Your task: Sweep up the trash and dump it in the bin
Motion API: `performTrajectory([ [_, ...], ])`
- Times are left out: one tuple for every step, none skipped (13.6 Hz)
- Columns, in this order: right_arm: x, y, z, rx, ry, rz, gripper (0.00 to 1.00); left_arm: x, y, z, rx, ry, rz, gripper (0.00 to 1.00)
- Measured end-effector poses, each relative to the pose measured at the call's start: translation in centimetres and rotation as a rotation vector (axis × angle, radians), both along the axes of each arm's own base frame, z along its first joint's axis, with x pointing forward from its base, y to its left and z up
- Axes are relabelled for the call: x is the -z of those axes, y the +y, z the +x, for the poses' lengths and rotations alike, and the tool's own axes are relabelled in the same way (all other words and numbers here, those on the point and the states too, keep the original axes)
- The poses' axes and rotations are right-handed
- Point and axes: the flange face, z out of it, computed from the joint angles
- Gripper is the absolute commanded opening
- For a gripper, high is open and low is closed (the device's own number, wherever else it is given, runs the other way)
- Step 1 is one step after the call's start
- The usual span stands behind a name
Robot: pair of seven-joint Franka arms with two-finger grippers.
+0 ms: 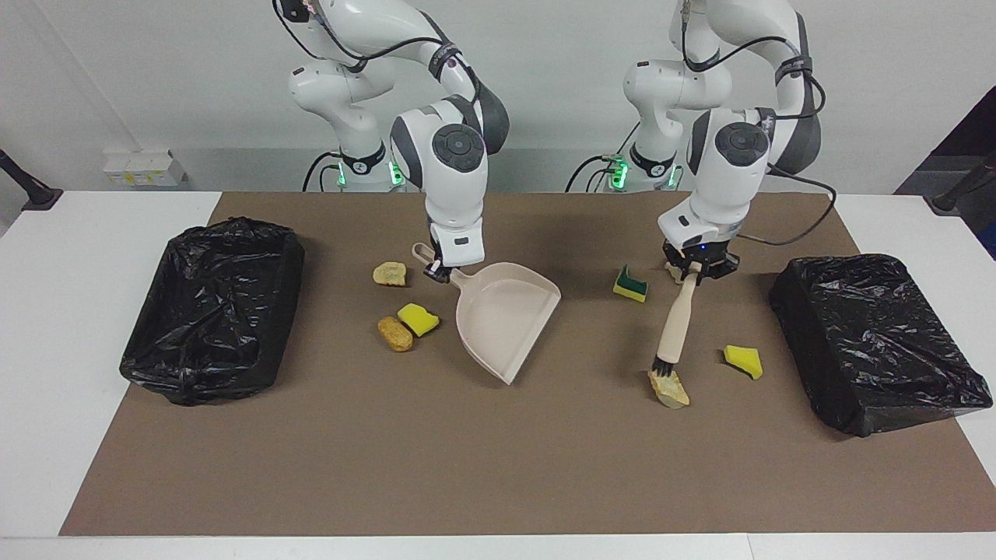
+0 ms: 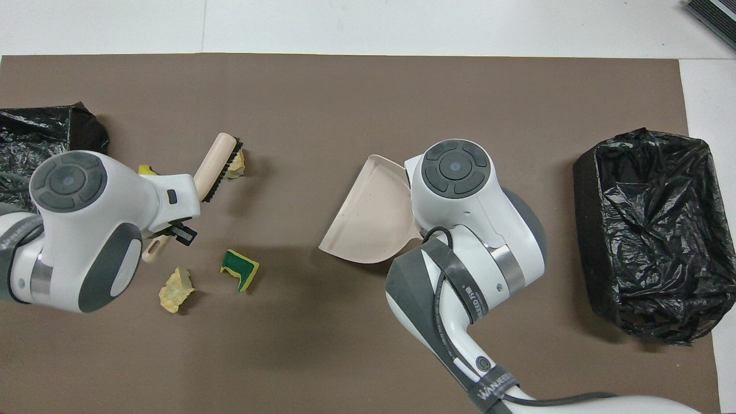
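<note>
My right gripper (image 1: 440,272) is shut on the handle of the pale pink dustpan (image 1: 506,315), which is held above mid-mat with its mouth turned toward the left arm's end. My left gripper (image 1: 695,271) is shut on the handle of the wooden brush (image 1: 674,323). The brush bristles (image 2: 223,172) hover above a beige chunk (image 1: 669,389). A green-layered sponge (image 1: 631,284) and a yellow sponge (image 1: 743,360) lie near it, and my left gripper partly hides another beige chunk (image 1: 672,268). A beige chunk (image 1: 389,273), a yellow sponge (image 1: 419,319) and a brown lump (image 1: 395,333) lie beside the dustpan handle.
A black-bag-lined bin (image 1: 210,307) stands at the right arm's end of the brown mat (image 1: 498,467). A second black-bagged bin (image 1: 875,342) stands at the left arm's end. White table borders the mat.
</note>
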Motion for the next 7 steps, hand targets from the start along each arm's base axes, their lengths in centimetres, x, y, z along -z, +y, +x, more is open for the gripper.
performTrajectory([
  [0.2, 0.0, -0.3, -0.038, -0.013, -0.005, 0.0, 0.0, 0.6, 1.9, 0.047, -0.008, 0.009, 0.0],
  [0.5, 0.0, -0.7, -0.083, -0.028, -0.012, 0.0, 0.1, 1.3, 3.9, 0.101, -0.023, 0.026, 0.0],
  [0.8, -0.1, -1.1, -0.139, -0.035, -0.01, 0.0, 0.3, 2.0, 5.8, 0.15, -0.041, 0.046, 0.0],
  [1.1, -0.2, -1.3, -0.191, -0.031, -0.008, 0.0, 0.7, 2.6, 7.5, 0.193, -0.058, 0.067, 0.0],
  [1.3, -0.3, -1.5, -0.226, -0.026, -0.009, 0.0, 1.2, 3.0, 9.1, 0.226, -0.068, 0.087, 0.0],
  [1.6, -0.4, -1.5, -0.249, -0.023, -0.017, 0.0, 1.8, 3.7, 10.5, 0.261, -0.074, 0.102, 0.0],
  [1.7, -0.5, -1.6, -0.258, -0.022, -0.025, 0.0, 2.3, 4.5, 11.6, 0.298, -0.075, 0.109, 0.0],
])
